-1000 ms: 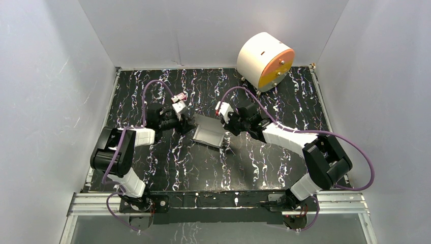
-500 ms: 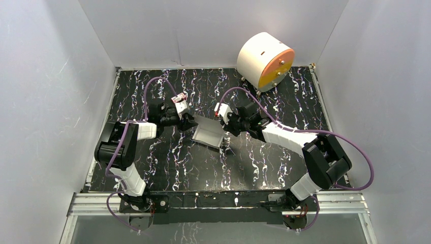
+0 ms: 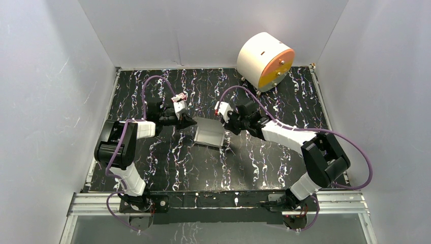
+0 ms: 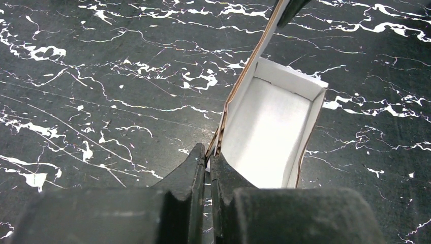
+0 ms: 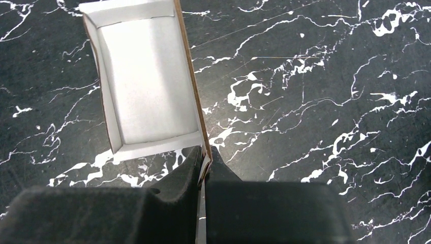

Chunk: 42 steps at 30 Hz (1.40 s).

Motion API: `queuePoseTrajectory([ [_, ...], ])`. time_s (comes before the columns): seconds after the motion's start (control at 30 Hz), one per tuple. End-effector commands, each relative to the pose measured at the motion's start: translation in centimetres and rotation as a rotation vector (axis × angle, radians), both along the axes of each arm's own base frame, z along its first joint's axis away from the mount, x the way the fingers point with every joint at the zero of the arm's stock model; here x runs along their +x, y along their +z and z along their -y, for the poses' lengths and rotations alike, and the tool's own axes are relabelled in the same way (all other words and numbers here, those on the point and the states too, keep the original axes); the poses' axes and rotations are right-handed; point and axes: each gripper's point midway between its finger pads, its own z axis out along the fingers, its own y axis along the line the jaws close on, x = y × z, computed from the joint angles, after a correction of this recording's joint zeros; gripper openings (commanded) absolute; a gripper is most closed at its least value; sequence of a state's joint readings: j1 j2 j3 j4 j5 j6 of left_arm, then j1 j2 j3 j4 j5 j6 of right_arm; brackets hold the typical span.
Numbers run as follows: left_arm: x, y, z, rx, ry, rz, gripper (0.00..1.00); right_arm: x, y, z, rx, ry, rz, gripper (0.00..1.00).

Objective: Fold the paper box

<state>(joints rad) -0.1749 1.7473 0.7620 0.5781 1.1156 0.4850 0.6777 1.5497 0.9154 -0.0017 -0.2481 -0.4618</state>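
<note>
On the black marbled bench (image 3: 244, 162), seen from above, the paper box (image 3: 209, 133) lies open-side up midway between your two arms, well clear of the white drum with an orange face (image 3: 265, 61) at the far right corner. The left gripper (image 3: 186, 121) meets the box at its far left corner and the right gripper (image 3: 224, 122) at its far right corner; from this height you cannot tell how tightly either one bites.

At the left wrist, the left gripper's fingers (image 4: 195, 162) are clenched on the near end of one long, upright side of the box, its brown cut edge sandwiched between them. The white floor and the low end flaps show just beyond. A dark tip touches the far end of that same side at the top of the frame, probably your other gripper.

At the right wrist, the right gripper's fingers (image 5: 190, 162) are likewise clamped on the end of a long side, with the box's floor to their left.

With both grippers apparently pinching one thin strip of card, any pull apart or twist out of step could crease or tear it. Lift unevenly and the box may drag across the bench, or the raised end flaps may fall flat.
</note>
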Motion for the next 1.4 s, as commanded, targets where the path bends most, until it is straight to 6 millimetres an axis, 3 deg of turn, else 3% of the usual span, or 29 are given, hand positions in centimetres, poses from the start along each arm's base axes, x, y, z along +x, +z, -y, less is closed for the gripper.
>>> queuePoseTrajectory([
  [0.0, -1.1, 2.1, 1.2, -0.056, -0.103, 0.051, 0.00, 1.2, 1.3, -1.3, 0.037, -0.020, 0.010, 0.01],
  [0.33, -2.7, 2.6, 2.6, -0.063, -0.076, -0.001, 0.00, 1.5, 0.9, -1.9, 0.074, -0.070, -0.025, 0.00],
  [0.57, -3.2, 2.6, 2.7, -0.064, -0.074, -0.023, 0.08, 1.8, 0.5, -2.0, 0.080, -0.094, -0.029, 0.00],
  [0.83, -3.6, 2.2, 3.4, -0.061, -0.084, -0.050, 0.07, 1.9, 1.0, -2.1, 0.100, -0.120, -0.026, 0.00],
  [1.1, -3.5, 2.0, 3.9, -0.052, -0.064, -0.069, 0.00, 1.8, 1.2, -2.4, 0.112, -0.132, -0.028, 0.00],
  [1.27, -1.1, 1.8, 4.1, -0.003, 0.154, -0.121, 0.00, 1.9, 1.6, -2.6, 0.119, -0.187, -0.025, 0.00],
  [1.37, -0.8, 2.1, 4.9, 0.014, 0.255, -0.122, 0.00, 1.9, 1.9, -2.8, 0.138, -0.240, -0.020, 0.00],
])
